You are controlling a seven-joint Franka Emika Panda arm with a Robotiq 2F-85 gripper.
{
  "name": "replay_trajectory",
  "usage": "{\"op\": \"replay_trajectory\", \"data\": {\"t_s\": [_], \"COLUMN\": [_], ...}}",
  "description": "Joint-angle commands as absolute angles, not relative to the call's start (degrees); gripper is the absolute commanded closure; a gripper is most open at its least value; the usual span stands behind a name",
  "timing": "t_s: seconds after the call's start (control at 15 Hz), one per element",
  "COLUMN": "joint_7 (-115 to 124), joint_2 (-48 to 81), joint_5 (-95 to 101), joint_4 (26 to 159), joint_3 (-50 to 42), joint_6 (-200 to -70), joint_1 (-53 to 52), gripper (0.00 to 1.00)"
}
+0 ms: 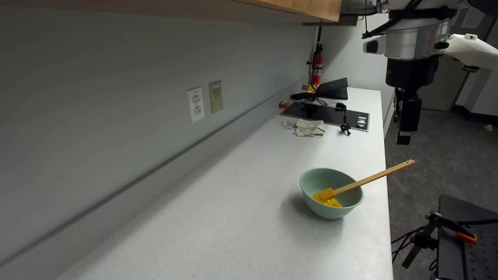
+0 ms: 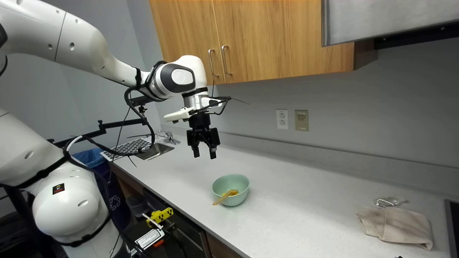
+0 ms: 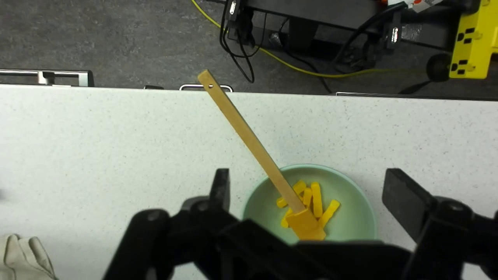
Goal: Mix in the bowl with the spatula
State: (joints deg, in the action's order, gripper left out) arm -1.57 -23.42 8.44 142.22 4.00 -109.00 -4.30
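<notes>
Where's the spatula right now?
In the wrist view, the spatula leans in the teal bowl just right of centre, its head by the yellow pieces, its handle crossing the rim toward the upper left.

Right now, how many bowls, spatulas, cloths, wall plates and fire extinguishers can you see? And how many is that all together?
Bowl: 1
Spatula: 1
Cloth: 1
White wall plate and beige wall plate: 2
Fire extinguisher: 1
Total: 6
</notes>
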Motion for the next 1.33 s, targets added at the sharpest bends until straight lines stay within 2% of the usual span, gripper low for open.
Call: {"op": "replay_trajectory", "data": {"t_s": [0.0, 0.47, 1.27], "joint_7": [-0.86, -2.57, -2.32], "joint_2": [-22.74, -15.57, -9.74], "joint_5": [10.08, 14.47, 19.68], "joint_4": [142.4, 142.25, 141.83], "joint_3": [4.89, 5.17, 5.21], "joint_6": [-109.72, -115.97, -117.32], "joint_1": [-4.22, -4.14, -3.82], "gripper": [0.0, 0.0, 0.0]}}
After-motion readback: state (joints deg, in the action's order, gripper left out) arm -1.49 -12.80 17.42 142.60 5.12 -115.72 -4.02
